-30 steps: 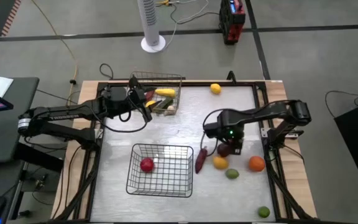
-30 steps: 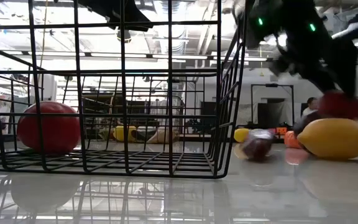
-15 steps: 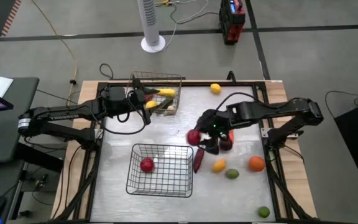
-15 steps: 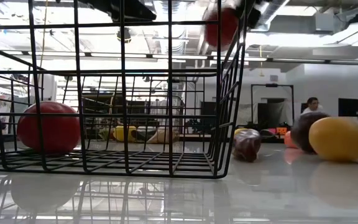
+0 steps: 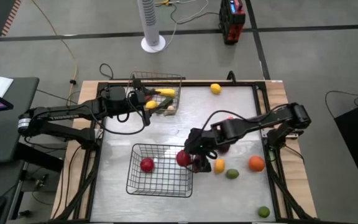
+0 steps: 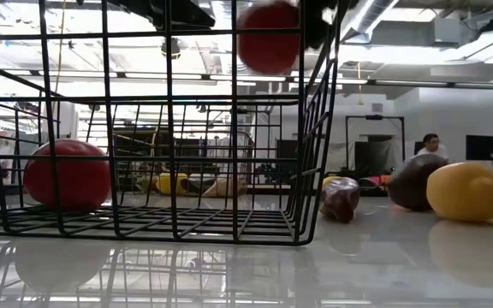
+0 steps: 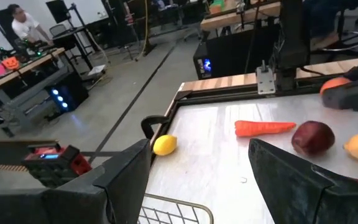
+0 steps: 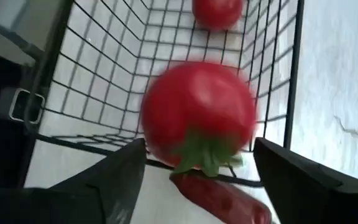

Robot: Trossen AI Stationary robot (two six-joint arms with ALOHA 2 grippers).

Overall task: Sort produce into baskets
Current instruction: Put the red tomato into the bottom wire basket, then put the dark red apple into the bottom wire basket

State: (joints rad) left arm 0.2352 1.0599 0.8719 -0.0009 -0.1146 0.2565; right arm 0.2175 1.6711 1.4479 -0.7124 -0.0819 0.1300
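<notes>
— Where's the right gripper (image 5: 188, 157)?

— Over the right rim of the near basket (image 5: 160, 168), above the table, fingers clamped on a red tomato (image 8: 199, 115). Another tomato (image 5: 146, 164) lies inside.

— And the left gripper (image 5: 143, 99)?

— At the far basket (image 5: 158, 93), fingers spread, seemingly empty.
</notes>
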